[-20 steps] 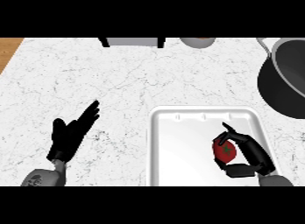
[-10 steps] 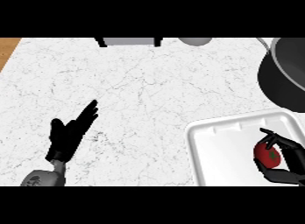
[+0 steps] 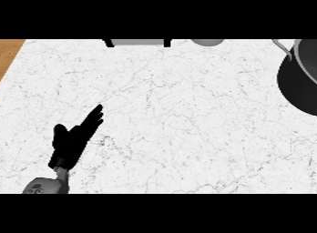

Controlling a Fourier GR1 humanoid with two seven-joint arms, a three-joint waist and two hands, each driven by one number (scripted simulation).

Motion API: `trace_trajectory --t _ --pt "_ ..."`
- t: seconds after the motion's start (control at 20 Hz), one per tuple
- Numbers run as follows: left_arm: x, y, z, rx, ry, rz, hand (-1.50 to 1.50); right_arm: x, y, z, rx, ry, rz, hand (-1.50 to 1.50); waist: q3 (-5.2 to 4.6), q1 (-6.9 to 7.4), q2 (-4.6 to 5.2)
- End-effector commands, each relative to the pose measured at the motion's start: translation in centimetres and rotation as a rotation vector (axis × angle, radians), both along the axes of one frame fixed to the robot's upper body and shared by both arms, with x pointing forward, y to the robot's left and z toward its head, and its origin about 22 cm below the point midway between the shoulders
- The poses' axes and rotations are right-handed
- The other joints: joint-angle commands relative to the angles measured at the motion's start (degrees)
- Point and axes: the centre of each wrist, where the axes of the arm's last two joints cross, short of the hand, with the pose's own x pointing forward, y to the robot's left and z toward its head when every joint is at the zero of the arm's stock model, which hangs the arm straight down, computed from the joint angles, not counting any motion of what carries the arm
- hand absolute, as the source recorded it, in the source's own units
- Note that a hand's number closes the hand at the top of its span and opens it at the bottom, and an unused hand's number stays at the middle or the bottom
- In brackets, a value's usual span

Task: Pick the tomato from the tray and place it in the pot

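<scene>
You have only the left hand (image 3: 72,144) in view, low at the left, black fingers straight and together, angled up and to the right over the white marbled counter (image 3: 181,113). It holds nothing and rests. Right hand: nowhere in the head view, so you cannot tell whether it grips anything.

The large dark grey metal pot (image 3: 310,77) sits at the right edge, partly cut off, its pale handle showing at the upper rim. A strip of brown wooden surface (image 3: 0,63) runs down the upper left. At the top edge, a dark-legged object and a small grey round thing, both too cropped to identify.

Tomato and tray: not visible. You cannot place either from this view; presumably they lie off the lower right, beyond the frame.

Handling judgement, from the task alone: treat the tomato as light, round, smooth-skinned and somewhat soft. It will roll if released on a flat surface and bruise if squeezed. Cup it around the widest part, thumb opposite the fingers, and lower it well inside the pot rim before letting go.
</scene>
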Motion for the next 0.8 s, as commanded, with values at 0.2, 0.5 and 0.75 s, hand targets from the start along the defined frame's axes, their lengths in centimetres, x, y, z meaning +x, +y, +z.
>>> trace_trajectory --t 0.2,0.5,0.75 --pt "0.6 0.2 -0.6 -0.008 -0.009 -0.009 0.00 -1.1 -3.9 3.8 -0.203 -0.052 -0.063 1.50 -0.06 0.70 0.00" --pt "0.5 1.7 -0.4 0.011 0.004 -0.007 0.00 3.1 -3.7 7.0 -0.362 -0.054 -0.078 1.50 -0.30 0.37 -0.23" --pt "0.0 -1.8 0.3 0.001 0.010 -0.019 0.00 6.5 -3.4 11.2 -0.412 -0.002 -0.085 1.50 -0.34 0.26 -0.35"
